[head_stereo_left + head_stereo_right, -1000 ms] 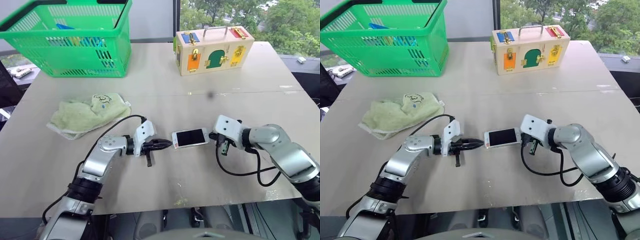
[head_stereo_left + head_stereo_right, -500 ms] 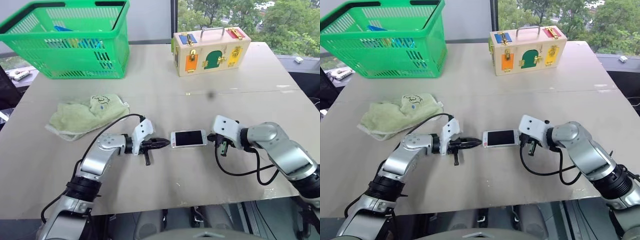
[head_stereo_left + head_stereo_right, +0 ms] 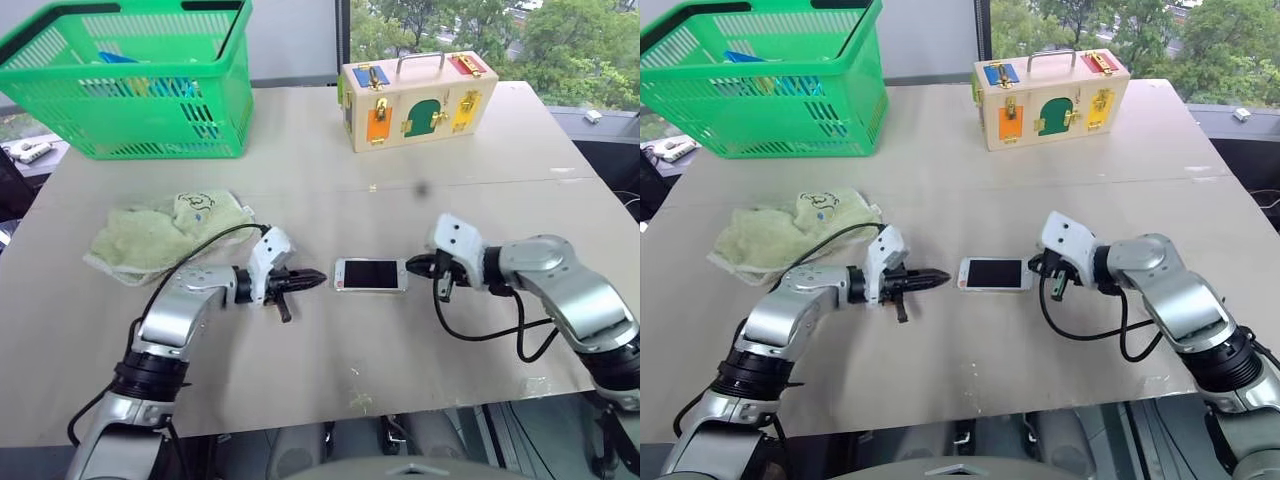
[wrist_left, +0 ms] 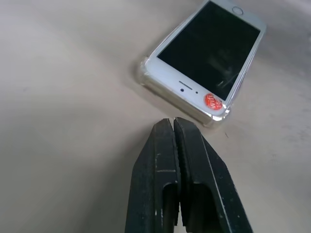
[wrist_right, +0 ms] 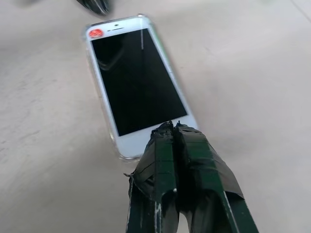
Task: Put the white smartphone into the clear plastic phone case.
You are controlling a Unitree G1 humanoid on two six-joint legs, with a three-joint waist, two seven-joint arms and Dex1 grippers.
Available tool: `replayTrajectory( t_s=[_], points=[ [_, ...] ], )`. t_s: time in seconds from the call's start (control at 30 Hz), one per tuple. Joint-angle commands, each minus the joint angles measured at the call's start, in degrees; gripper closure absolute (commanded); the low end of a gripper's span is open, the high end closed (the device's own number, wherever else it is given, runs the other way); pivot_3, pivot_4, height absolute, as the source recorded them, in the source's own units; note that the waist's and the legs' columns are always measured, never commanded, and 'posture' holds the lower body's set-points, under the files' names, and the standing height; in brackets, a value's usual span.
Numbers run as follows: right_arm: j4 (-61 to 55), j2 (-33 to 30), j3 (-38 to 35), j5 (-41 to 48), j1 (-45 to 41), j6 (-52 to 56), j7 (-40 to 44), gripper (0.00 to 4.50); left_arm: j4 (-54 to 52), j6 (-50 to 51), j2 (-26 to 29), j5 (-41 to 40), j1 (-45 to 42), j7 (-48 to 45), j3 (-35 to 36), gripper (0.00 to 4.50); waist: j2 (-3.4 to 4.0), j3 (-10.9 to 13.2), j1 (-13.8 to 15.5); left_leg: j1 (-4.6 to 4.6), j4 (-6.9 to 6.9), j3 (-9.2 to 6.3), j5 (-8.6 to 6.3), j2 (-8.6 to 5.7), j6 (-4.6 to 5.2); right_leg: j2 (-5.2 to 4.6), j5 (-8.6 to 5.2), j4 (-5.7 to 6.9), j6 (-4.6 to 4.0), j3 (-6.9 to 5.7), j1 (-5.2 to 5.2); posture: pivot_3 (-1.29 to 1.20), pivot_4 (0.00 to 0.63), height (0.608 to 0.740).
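The white smartphone [image 3: 370, 274] lies flat on the table, screen up, between my two grippers. A red sticker marks its end nearest the left gripper. The clear plastic phone case [image 4: 146, 80] shows as a thin transparent rim around the phone's edges; the phone sits inside it. My left gripper [image 3: 318, 277] is shut and empty, its tips a short way off the phone's left end. My right gripper [image 3: 414, 267] is shut too, its tips [image 5: 171, 127] over the phone's right end, and I cannot tell whether they touch it.
A green basket [image 3: 130, 85] holding items stands at the back left. A wooden lock box [image 3: 420, 98] stands at the back right. A pale green cloth [image 3: 165, 232] lies behind the left arm. The table's front edge [image 3: 350, 415] runs close below both arms.
The phone has turned from a slight tilt to lie level. My left gripper has drawn back leftward, leaving a gap to the phone. The right gripper has rolled slightly at the phone's right end.
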Motion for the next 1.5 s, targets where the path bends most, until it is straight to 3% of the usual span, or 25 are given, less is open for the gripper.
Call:
replayTrajectory(
  t_s=[0.03,0.2,0.4,0.8,0.97,1.07,1.23,1.33,1.5],
  points=[
    [-2.12,0.89,-2.93,2.05,-1.24,-0.77,-0.92,4.50,-3.37,3.31,0.38,-3.15,-1.38,0.86,2.64,4.43,-0.01,0.01,0.00,0.00,0.01,0.01,0.00,0.00,0.00,-0.01,0.00,-0.01,0.00,0.00,0.00,0.00,0.150,0.740],
    [-0.49,5.51,2.20,2.72,-5.62,-1.31,-0.79,4.50,-2.05,1.80,0.43,-1.30,-0.86,0.98,0.81,4.43,-0.01,0.01,-0.19,0.04,0.01,0.03,0.00,0.01,0.00,0.01,0.01,0.02,0.01,0.06,-0.01,0.00,0.150,0.740],
    [11.43,12.07,11.17,-0.98,-10.52,-7.12,0.51,4.50,-0.96,0.46,0.35,0.30,-0.98,1.22,-0.92,4.43,-0.01,0.01,-0.05,-0.01,-0.03,0.05,0.00,0.02,0.00,0.11,0.01,0.04,0.00,0.08,-0.09,0.00,0.150,0.740],
    [25.20,15.50,18.47,-6.16,-13.58,-12.45,6.11,4.50,3.30,-6.17,-0.03,3.47,1.51,0.63,-2.57,4.43,-0.01,-0.05,-0.08,0.06,-0.02,0.22,0.00,0.01,0.01,0.03,0.02,0.10,0.00,0.20,-0.10,0.00,0.150,0.740],
    [24.94,19.09,13.23,-4.01,-12.94,-14.64,4.05,4.50,5.62,-9.34,-1.47,4.40,2.01,0.68,-3.44,4.43,0.04,-0.17,0.08,0.20,-0.01,0.22,0.00,0.03,0.01,-0.02,0.02,0.13,-0.01,0.20,0.00,0.00,0.150,0.740],
    [18.45,19.11,5.91,0.56,-11.14,-11.50,2.28,4.50,7.56,-11.03,-2.21,4.07,1.49,0.17,-3.03,4.43,0.05,-0.16,0.63,0.12,0.00,0.15,0.00,-0.01,0.01,-0.10,0.03,0.11,-0.03,0.13,0.01,0.00,0.150,0.740],
    [2.97,12.96,-4.18,7.27,-5.35,-1.74,0.51,4.50,8.43,-12.48,-2.81,3.70,1.28,-0.77,-2.95,4.43,0.04,-0.17,1.32,0.07,0.00,0.21,0.00,-0.06,0.01,-0.25,0.07,0.01,-0.08,0.15,0.00,0.00,0.150,0.740],
    [-5.29,7.34,-9.03,9.32,1.18,2.62,-0.65,4.50,4.46,-11.60,-3.94,-1.11,1.42,-3.02,-1.01,4.43,0.05,-0.17,1.53,0.09,-0.04,0.16,-0.01,-0.03,0.01,-0.24,0.04,0.02,-0.07,0.10,0.00,0.00,0.150,0.740],
    [-10.17,3.59,-11.62,10.66,8.02,3.20,-2.83,4.50,-0.80,-8.56,-4.20,-6.25,1.19,-7.57,-1.26,4.43,0.04,-0.11,0.67,-0.13,-0.03,0.17,-0.01,0.01,0.01,-0.19,0.01,0.03,-0.02,0.15,-0.24,0.00,0.150,0.740]
  ],
)
